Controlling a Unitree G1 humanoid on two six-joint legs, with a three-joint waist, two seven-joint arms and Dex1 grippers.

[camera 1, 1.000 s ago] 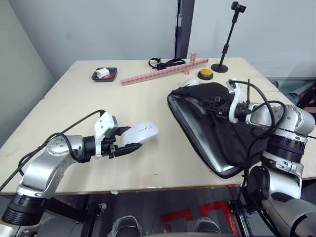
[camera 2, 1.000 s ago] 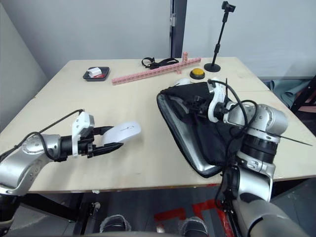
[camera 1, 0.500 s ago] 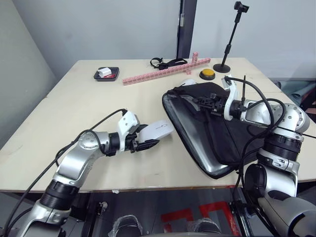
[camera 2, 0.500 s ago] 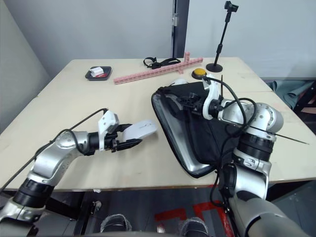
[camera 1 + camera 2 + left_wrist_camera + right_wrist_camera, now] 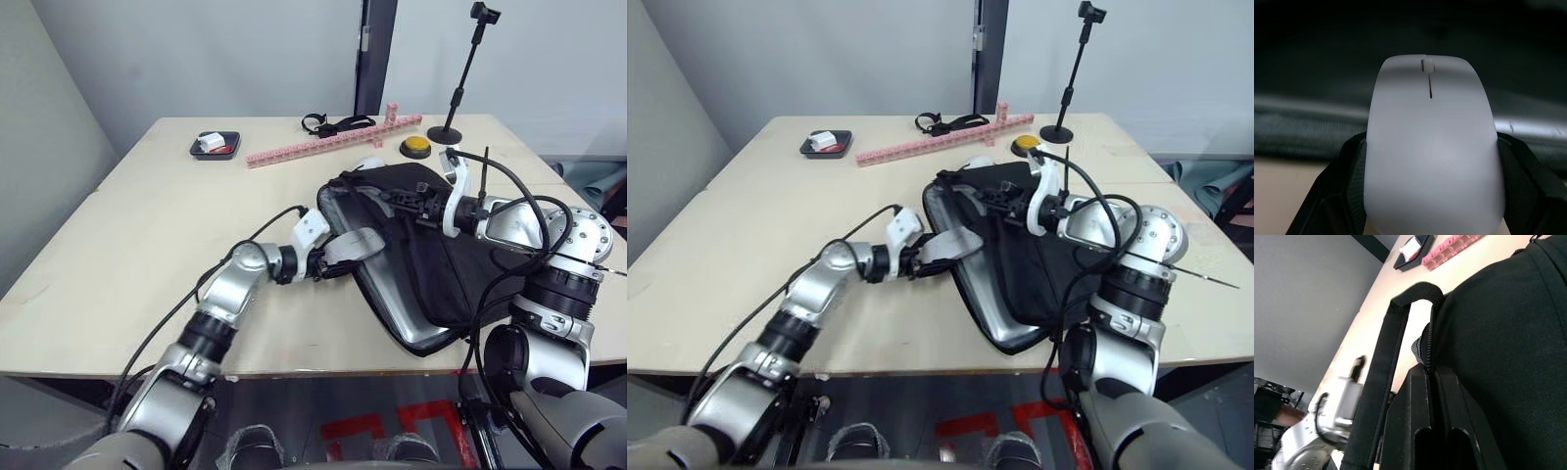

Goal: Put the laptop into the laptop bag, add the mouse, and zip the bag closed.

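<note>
Overhead, pale wooden table (image 5: pixel 147 225) before grey walls; left fingers (image 5: pixel 328 262) round mouse (image 5: pixel 350 245), right fingers (image 5: pixel 416 203) pinching laptop bag (image 5: pixel 441 264).

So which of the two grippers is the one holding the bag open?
The right gripper, shut on the top edge of the laptop bag by its zipper. The left gripper instead carries the white mouse to the bag's opening.

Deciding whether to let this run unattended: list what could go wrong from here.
1. The left gripper holds the mouse only by its rear, right at the laptop bag opening; it could slip and land on the table.
2. The right gripper pinches the bag's upper edge; if that slips, the flap may drop across the opening.
3. The laptop edge sits exposed below; the mouse might knock it.
</note>
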